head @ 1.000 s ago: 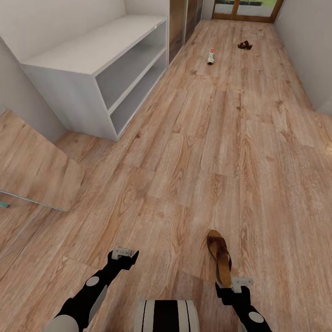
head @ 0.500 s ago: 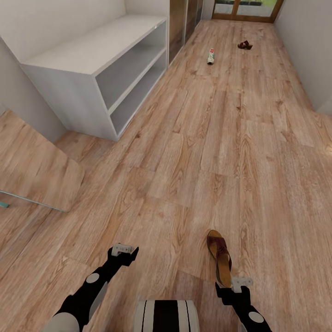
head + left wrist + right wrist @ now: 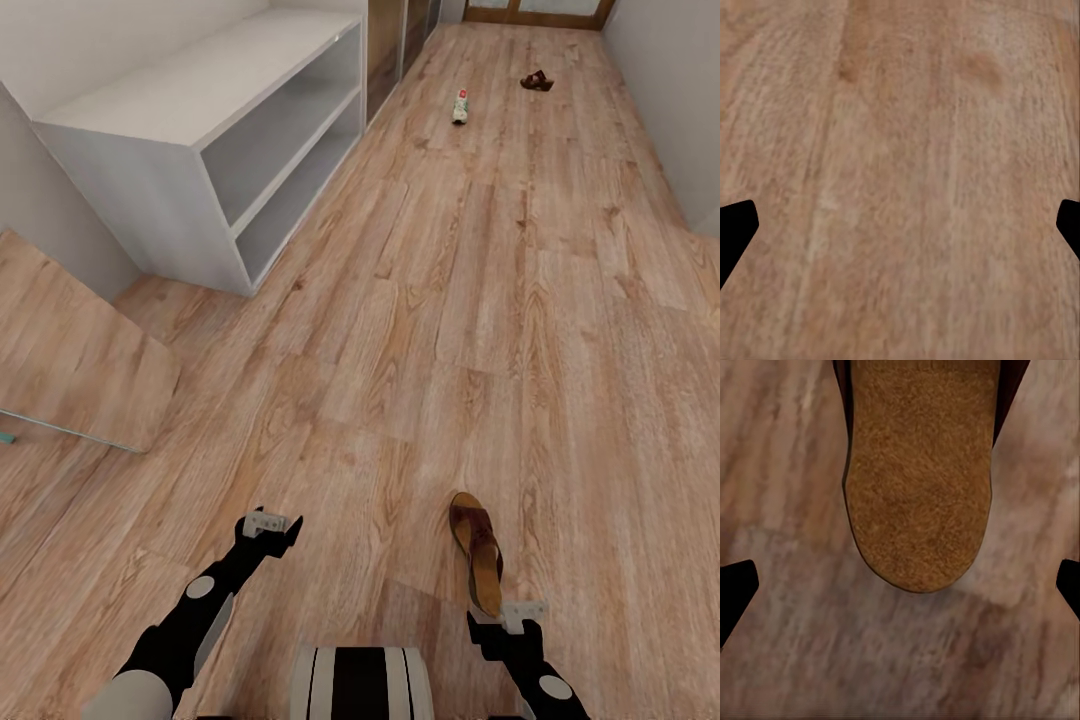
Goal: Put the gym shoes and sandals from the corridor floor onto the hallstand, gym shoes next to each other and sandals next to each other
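One dark brown sandal (image 3: 478, 550) with a tan footbed lies on the wood-plank corridor floor (image 3: 470, 300), just ahead of my right gripper (image 3: 510, 615). In the right wrist view its rounded end (image 3: 916, 487) reaches just between the fingertips of the open right gripper (image 3: 900, 589). My left gripper (image 3: 268, 527) hangs open over bare floor (image 3: 900, 150). Far down the corridor lie a white gym shoe (image 3: 460, 106) and the other sandal (image 3: 536, 81). The second gym shoe and the hallstand with its back panel are out of view.
A long plain white two-shelf bench (image 3: 215, 110) stands against the left wall. A wood-grain panel (image 3: 75, 365) with a metal edge lies at the left. A white wall (image 3: 665, 90) bounds the right side. My trunk (image 3: 360, 685) is at the bottom.
The whole picture has shifted, so the camera moved; far things sit higher in it. My left gripper has edged forward a little. The near sandal and right gripper look unmoved.
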Controlling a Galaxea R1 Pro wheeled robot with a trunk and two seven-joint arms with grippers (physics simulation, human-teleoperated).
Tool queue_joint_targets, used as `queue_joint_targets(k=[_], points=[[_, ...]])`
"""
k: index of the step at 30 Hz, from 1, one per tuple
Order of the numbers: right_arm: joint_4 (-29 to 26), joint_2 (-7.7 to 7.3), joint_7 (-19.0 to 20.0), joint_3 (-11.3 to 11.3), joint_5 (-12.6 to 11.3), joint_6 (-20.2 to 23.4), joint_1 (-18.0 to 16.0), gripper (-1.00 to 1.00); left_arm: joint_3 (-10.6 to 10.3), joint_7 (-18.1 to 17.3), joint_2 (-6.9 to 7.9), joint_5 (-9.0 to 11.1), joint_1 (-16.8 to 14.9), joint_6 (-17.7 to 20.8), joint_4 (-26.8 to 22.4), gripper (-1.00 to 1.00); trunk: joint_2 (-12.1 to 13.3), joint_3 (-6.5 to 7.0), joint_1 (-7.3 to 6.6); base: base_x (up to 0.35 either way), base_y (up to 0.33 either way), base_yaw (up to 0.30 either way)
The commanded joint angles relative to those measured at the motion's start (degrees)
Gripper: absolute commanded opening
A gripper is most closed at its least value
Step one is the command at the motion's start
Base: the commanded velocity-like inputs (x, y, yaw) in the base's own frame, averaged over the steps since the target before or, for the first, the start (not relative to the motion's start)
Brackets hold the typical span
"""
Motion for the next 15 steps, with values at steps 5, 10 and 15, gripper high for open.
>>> queue_joint_targets(k=[5,10,15], points=[[-0.01,-0.01,-0.02,0.02,0.05,-0.17,-0.02,1.00,0.09,-0.61,-0.04,-0.22,-0.05,-0.15,-0.26,1.00,-0.08,-1.14,0.12,0.000,0.000,0.000],[-0.05,-0.01,0.00,0.02,0.05,-0.17,-0.02,1.00,0.08,-0.85,-0.02,-0.24,-0.08,-0.13,-0.45,1.00,-0.15,-2.25,0.25,0.000,0.000,0.000],[-0.06,-0.01,0.02,0.02,0.05,-0.17,-0.02,1.00,0.04,-0.93,-0.06,-0.25,-0.09,-0.16,-0.51,1.00,-0.21,-3.36,0.38,0.000,0.000,0.000]])
